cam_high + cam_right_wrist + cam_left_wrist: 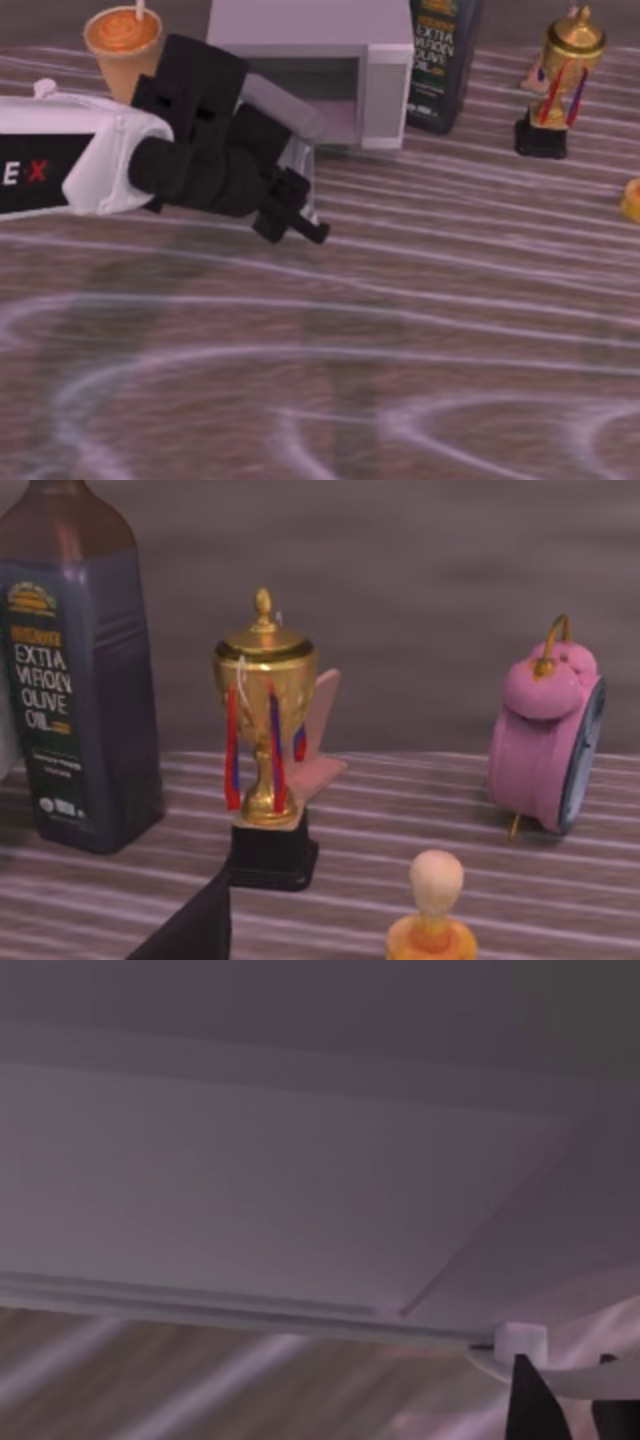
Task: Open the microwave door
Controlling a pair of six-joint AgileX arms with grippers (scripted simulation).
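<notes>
Pale grey-white and boxy, the microwave (330, 60) stands at the table's far edge, left of centre in the top view, with its cavity exposed. The microwave door (285, 110), a flat pale panel, is swung out toward the left and front, partly hidden under the left arm. The left gripper (295, 215), black, sits at the door's outer edge; whether its fingers are spread or closed cannot be told, since the left wrist view shows only dark tips beside a small white block under the pale door panel (300, 1190).

An orange drink cup (122, 45) with a straw stands just left of the microwave, behind the arm. Just right of the microwave stands a dark olive-oil bottle (443, 60) labelled "EXTRA VIRGIN OLIVE OIL". Farther right is a gold trophy (562, 85) with red and blue ribbons on a black base. The right wrist view also shows a pink alarm clock (545, 745) and a small tan-knobbed orange piece (433, 910). A white "E" and a red "X" mark the left arm's casing (60, 165). The wood-grain table (400, 350) carries pale swirling lines.
</notes>
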